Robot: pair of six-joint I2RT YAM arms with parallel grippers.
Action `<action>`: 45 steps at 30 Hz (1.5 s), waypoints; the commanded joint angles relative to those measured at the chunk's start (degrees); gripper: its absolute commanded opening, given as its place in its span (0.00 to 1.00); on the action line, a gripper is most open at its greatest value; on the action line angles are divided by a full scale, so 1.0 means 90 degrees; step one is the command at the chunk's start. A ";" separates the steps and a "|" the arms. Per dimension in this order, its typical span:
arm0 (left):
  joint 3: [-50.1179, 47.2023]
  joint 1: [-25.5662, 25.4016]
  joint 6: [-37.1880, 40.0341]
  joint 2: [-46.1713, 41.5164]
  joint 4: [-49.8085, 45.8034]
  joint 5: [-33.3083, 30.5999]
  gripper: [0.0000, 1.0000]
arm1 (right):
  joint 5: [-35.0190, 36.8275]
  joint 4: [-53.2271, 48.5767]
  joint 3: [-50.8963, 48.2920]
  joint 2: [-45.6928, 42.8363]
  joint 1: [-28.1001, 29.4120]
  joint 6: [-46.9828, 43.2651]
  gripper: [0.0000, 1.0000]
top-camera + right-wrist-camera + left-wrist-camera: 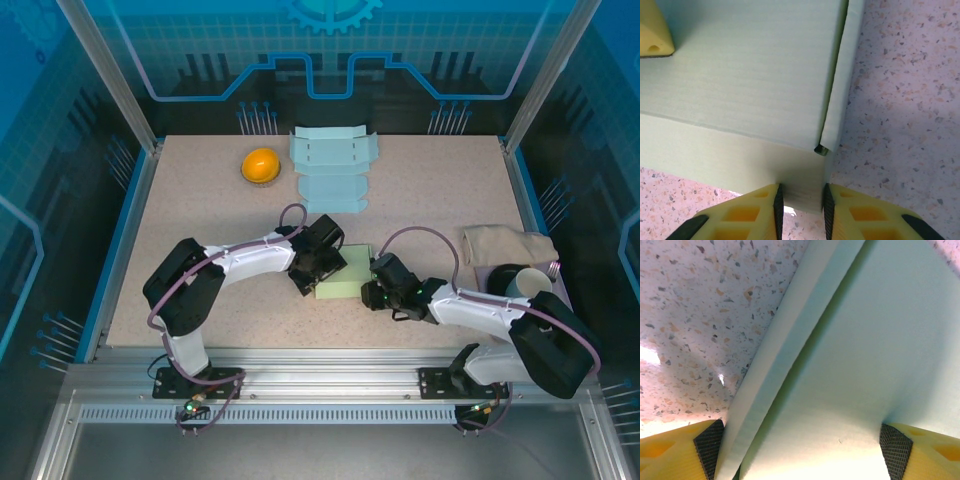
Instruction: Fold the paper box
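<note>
- Right gripper is part open at the box. Its pads sit either side of the near corner wall, and table shows in the gap between them.
- Just ahead of those pads the top panel lies flat over the body. To their right, a side flap runs along the edge and stands slightly off the wall, untucked.
- Left gripper stands wide apart and clamps nothing. Its pads rest down on the box, one by the folded edge strip and the other out on the broad panel.
- The box lies on the table between the two grippers, touched by both.
- I judge the task to be late on: the walls are up and the top is down, so the shape is formed.
- What seems left is tucking the loose flap and pressing the corner home.
- Well beyond the left gripper a flat blue blank lies unfolded. Whether it belongs to the task I cannot tell.
</note>
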 commanded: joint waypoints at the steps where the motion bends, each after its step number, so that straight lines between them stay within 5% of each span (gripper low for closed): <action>1: -0.0046 -0.0033 -0.0049 0.0353 -0.0286 -0.0099 0.84 | 0.0070 0.0130 -0.0251 0.0035 -0.0076 -0.0363 0.27; 20: -0.0041 -0.0033 0.0020 0.0460 -0.0320 -0.0064 0.84 | 0.0521 0.1942 -0.0813 0.0724 -0.0315 -0.1248 0.31; 27: -0.0118 -0.0025 0.0004 0.0465 -0.0302 -0.0095 0.84 | 0.0469 0.1404 -0.0565 0.0367 -0.0420 -0.0908 0.34; 35: -0.0144 0.0002 0.0016 0.0484 -0.0292 -0.0133 0.84 | 0.0414 -0.0154 -0.0527 -0.1248 -0.0425 0.0013 0.36; 45: -0.0038 0.0010 0.0039 0.0533 -0.0340 -0.0173 0.84 | -0.0009 -0.0018 -0.0547 -0.1634 -0.0368 0.0303 0.21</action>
